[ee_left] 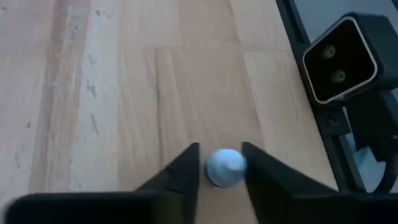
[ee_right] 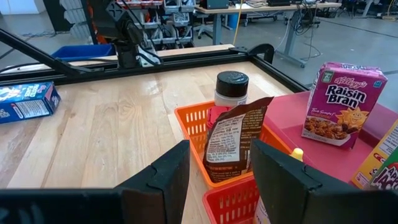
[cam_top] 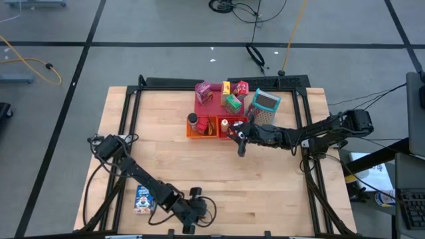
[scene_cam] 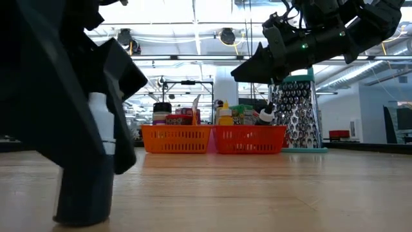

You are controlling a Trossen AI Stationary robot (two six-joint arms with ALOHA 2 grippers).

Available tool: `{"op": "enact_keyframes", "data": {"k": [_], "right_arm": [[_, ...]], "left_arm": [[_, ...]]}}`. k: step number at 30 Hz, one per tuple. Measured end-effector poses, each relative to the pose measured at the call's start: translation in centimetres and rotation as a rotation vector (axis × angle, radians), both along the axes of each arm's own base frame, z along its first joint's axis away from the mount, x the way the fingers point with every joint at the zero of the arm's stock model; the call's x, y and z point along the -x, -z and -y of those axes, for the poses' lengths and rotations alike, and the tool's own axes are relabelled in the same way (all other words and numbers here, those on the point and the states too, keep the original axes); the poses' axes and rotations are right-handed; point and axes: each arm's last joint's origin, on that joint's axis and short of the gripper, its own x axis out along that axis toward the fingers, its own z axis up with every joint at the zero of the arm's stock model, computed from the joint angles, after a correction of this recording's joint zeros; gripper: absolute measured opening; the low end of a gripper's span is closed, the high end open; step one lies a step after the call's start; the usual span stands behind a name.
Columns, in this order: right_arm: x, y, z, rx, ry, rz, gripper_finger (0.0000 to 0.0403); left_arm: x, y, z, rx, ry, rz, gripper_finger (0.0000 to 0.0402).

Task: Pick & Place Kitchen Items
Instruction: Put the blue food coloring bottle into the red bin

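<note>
Presently the left tool sits low at the tabletop's near edge, its fingers narrow on either side of a small dark bottle with a white top; whether they touch the bottle cannot be told. A blue box lies flat beside that arm, near the near-left corner. The right tool hangs above the orange bins at the far middle, fingers wide, holding nothing. Between those fingers shows a brown packet standing in a bin, with a black-capped bottle behind it. A purple box stands upright on the pink tray, with more boxes beside it.
</note>
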Motion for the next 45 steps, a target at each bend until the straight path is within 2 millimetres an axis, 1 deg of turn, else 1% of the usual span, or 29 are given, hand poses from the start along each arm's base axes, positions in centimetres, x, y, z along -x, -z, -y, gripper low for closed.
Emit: {"op": "enact_keyframes", "data": {"k": [3,4,18,21,23,28,31,34,38,41,45], "right_arm": [[0.0,0.1,0.0,0.000,0.000,-0.008,0.0160],[0.0,0.1,0.0,0.000,0.000,-0.010,0.0160],[0.0,0.1,0.0,0.000,0.000,-0.011,0.0160],[0.0,0.1,0.0,0.000,0.000,-0.011,0.0160],[0.0,0.1,0.0,0.002,-0.001,-0.012,0.0160],[0.0,0.2,0.0,0.007,-0.002,-0.019,0.0160],[0.0,0.2,0.0,0.007,-0.002,-0.020,0.0160],[0.0,0.2,0.0,0.007,-0.002,-0.025,0.0160],[0.1,0.3,0.0,0.007,-0.002,-0.037,0.0160],[0.1,0.3,0.0,0.007,-0.002,-0.039,0.0160],[0.1,0.4,0.0,0.007,-0.002,-0.042,0.0160]], "left_arm": [[-0.2,0.0,-0.2,0.007,0.026,-0.010,0.0053],[-0.3,0.0,-0.3,0.012,0.028,-0.014,0.0040],[-1.4,0.0,-2.1,-0.006,0.018,-0.017,0.0041],[-1.5,-0.6,-2.8,-0.024,0.032,-0.027,0.0041],[-1.5,-1.5,-3.5,-0.040,0.032,-0.029,0.0041],[-1.1,-4.7,-5.8,-0.116,-0.005,-0.011,0.0041],[-1.0,-6.9,-7.4,-0.150,-0.025,0.034,0.0041],[-0.8,-9.1,-9.2,-0.178,-0.053,0.079,0.0041],[-0.7,-11.3,-12.0,-0.215,-0.087,0.115,0.0042],[-0.9,-12.3,-14.2,-0.253,-0.117,0.142,0.0042],[-1.7,-12.7,-17.4,-0.292,-0.180,0.153,0.0041]]}}
